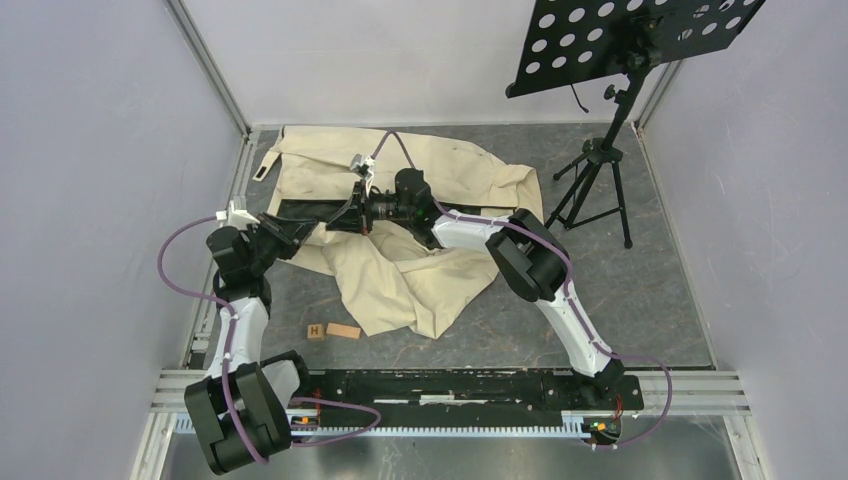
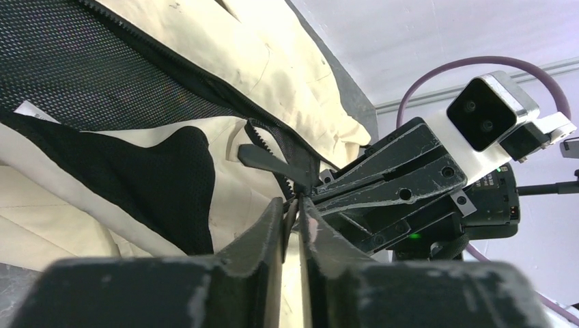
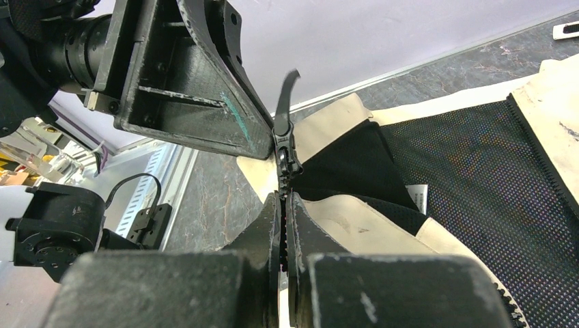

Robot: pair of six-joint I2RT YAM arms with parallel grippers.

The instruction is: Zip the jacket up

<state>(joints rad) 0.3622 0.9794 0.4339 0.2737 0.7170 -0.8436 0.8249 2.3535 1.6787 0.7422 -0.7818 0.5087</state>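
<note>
Jacket [image 1: 430, 270] is lying spread on the counter [image 1: 640, 300], from centre out toward 12 and 11 o'clock in the top view. The front is gaping and the dark mesh lining [image 3: 478, 178] is showing, so almost none of it is zipped. My two pincers are meeting nose to nose at the zipper's lower end, about 10 o'clock of counter centre. My left pincer [image 2: 292, 212] is closing on the dark zipper end by the slider. My right pincer [image 3: 283, 201] is clenching the toothed zipper tape, with the slider [image 3: 283, 147] sitting just at 12 o'clock of its tips and the pull tab [image 3: 289, 89] sticking up free. I'm judging the step as anchoring the zipper base before the pull. For the next move I'm expecting one pincer to release and take the tab, then draw it along the teeth while the other is holding the hem taut. Slack fabric there risks jamming.
</note>
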